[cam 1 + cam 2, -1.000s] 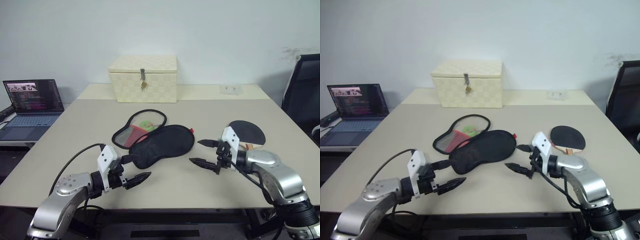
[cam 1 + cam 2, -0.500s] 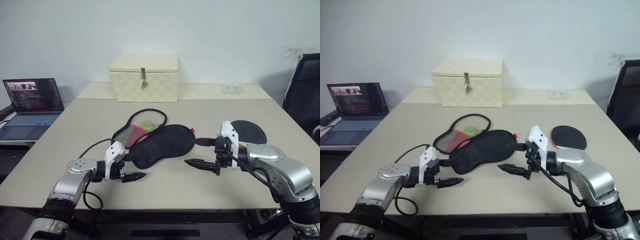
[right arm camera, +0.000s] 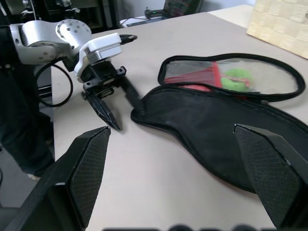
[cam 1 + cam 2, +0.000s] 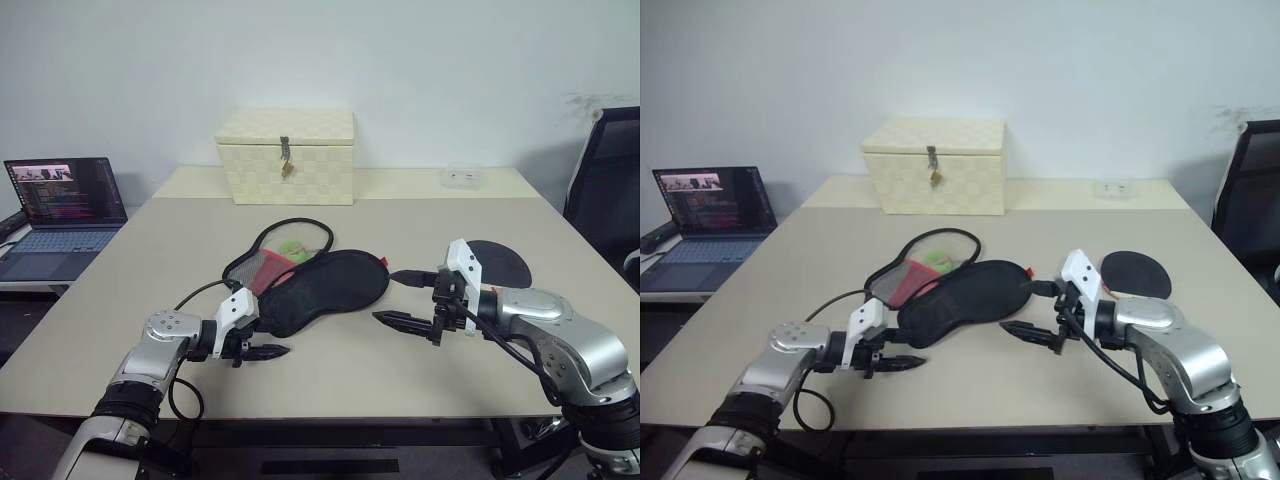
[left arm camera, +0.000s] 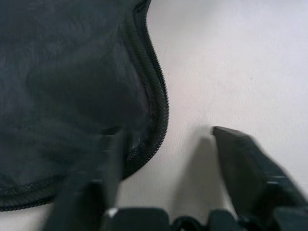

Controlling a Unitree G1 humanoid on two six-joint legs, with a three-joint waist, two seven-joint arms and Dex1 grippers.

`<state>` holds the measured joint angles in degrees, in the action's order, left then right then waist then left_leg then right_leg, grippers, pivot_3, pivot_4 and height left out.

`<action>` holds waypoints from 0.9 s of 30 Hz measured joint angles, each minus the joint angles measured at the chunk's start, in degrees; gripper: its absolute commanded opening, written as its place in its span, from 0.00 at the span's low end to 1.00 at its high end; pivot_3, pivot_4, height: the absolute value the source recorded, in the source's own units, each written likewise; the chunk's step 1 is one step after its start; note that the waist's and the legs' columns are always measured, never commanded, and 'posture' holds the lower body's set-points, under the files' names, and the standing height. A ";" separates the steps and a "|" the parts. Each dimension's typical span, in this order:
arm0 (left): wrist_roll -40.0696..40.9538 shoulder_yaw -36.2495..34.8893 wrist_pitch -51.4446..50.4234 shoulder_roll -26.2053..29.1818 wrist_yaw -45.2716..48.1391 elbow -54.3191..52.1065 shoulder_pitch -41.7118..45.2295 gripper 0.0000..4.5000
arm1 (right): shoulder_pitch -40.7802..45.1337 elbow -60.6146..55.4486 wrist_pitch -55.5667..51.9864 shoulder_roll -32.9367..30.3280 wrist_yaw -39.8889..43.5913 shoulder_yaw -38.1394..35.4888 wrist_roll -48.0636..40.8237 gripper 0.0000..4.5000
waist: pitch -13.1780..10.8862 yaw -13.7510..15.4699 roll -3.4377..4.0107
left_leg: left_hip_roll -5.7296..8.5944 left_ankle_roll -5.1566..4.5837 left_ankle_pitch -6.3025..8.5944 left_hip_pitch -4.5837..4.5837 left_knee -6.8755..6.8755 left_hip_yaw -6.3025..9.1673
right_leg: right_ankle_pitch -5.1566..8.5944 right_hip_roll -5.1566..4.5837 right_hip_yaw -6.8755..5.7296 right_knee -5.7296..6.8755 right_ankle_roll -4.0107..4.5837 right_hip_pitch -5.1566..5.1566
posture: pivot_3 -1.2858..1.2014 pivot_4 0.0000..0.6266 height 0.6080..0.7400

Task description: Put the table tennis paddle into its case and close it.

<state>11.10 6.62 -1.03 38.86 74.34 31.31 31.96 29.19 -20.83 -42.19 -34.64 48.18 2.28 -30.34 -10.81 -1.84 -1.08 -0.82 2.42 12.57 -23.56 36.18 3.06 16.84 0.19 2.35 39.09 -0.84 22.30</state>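
Beige table (image 4: 150, 250) fills mid-frame; the case (image 4: 320, 285) lies unzipped at centre, the paddle (image 4: 497, 262) at right behind the right gripper (image 4: 405, 298), whose fingers spread wide. Left gripper (image 4: 258, 343), half-open, straddles the case's narrow end, apparently closing to pin it. Next likely: fetching the paddle.

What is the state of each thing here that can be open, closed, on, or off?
case: unzipped, lying open, no paddle inside
table tennis paddle: lying flat, outside the case
woven box: lid closed
laptop: lid open, screen on
left gripper: open, at the case's narrow end
right gripper: open, holding nothing
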 measured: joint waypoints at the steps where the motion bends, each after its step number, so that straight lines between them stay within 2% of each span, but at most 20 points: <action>1: 0.28 -0.48 -0.86 -0.30 -0.51 -0.34 -0.21 0.32 | 0.01 0.40 0.37 -0.14 -0.08 -0.20 0.02 1.00 | 0.00 0.00 0.00 | -0.01 0.00 0.00 0.00 0.00 0.01 | 0.00 0.00 0.00 0.00 0.00 0.00 | 0.52 0.24 1.00; 2: 0.46 -0.96 -1.81 -0.87 -1.33 -0.90 -0.47 0.22 | 0.04 0.86 0.48 -0.28 -0.18 -0.49 0.05 1.00 | 0.00 0.03 0.00 | -0.03 0.00 0.00 0.00 0.00 0.03 | 0.00 0.00 -0.01 0.00 0.00 0.00 | 0.52 0.24 1.00; 5: 1.33 -1.33 -4.96 -2.29 -3.14 -4.69 -1.94 0.00 | 0.07 1.14 0.70 -0.65 -0.30 -0.86 0.07 1.00 | 0.00 0.03 0.00 | -0.05 0.00 0.00 -0.03 0.01 0.03 | 0.00 -0.01 0.00 0.00 -0.01 0.00 | 0.52 0.24 1.00; 8: 1.58 -0.72 -8.71 -4.71 -5.19 -10.86 -3.84 0.00 | 0.06 1.56 0.80 -2.05 0.37 -1.01 0.07 1.00 | 0.00 0.06 0.00 | -0.02 0.00 0.00 -0.04 0.02 0.04 | 0.00 -0.04 0.00 0.00 -0.02 -0.01 | 0.52 0.24 1.00; 12: 1.49 2.52 -13.30 -10.93 -8.00 -16.04 -4.04 0.00 | -0.92 2.27 1.46 -4.65 1.89 -1.14 0.11 1.00 | 0.01 0.34 -0.01 | 0.01 -0.01 -0.01 -0.14 0.18 0.15 | -0.02 -0.03 -0.01 0.01 -0.04 -0.04 | 0.52 0.24 1.00; 18: -1.16 6.58 -14.93 -17.80 -12.30 -13.30 1.19 0.00 | -2.17 2.46 1.48 -7.37 2.64 -1.67 0.05 1.00 | 0.01 0.24 -0.01 | 0.13 -0.02 -0.01 -0.16 0.40 0.12 | -0.06 0.13 -0.03 0.07 -0.11 -0.06 | 0.52 0.24 1.00; 22: -1.49 6.58 -14.01 -19.23 -14.19 -11.34 2.82 0.00 | -2.74 2.18 1.30 -7.61 2.30 -2.38 -0.05 1.00 | 0.01 -0.10 -0.01 | 0.10 -0.04 0.00 -0.17 0.45 0.06 | -0.07 0.23 0.03 0.07 -0.10 -0.04 | 0.52 0.24 1.00; 25: -1.62 6.37 -13.11 -17.56 -14.01 -11.17 2.74 0.13 | -3.06 1.21 0.71 -7.63 1.63 -2.98 -0.09 1.00 | 0.01 -0.11 -0.01 | 0.07 -0.04 0.00 -0.17 0.45 0.09 | -0.07 0.27 0.02 0.08 -0.09 -0.02 | 0.52 0.24 1.00; 27: -1.42 5.30 -13.11 -15.99 -13.61 -11.29 2.24 0.29 | -3.35 0.56 0.29 -7.63 1.43 -3.11 -0.19 1.00 | 0.01 -0.09 -0.01 | 0.06 -0.04 0.00 -0.17 0.46 0.10 | -0.07 0.26 0.02 0.08 -0.09 -0.03 | 0.52 0.24 1.00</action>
<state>9.68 11.92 -14.14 22.87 60.73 20.02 34.20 25.83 -20.28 -41.90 -42.27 49.61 -0.83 -30.54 -10.80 -1.93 -1.09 -0.77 2.39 12.58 -23.73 36.64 3.16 16.77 0.45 2.37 39.17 -0.93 22.27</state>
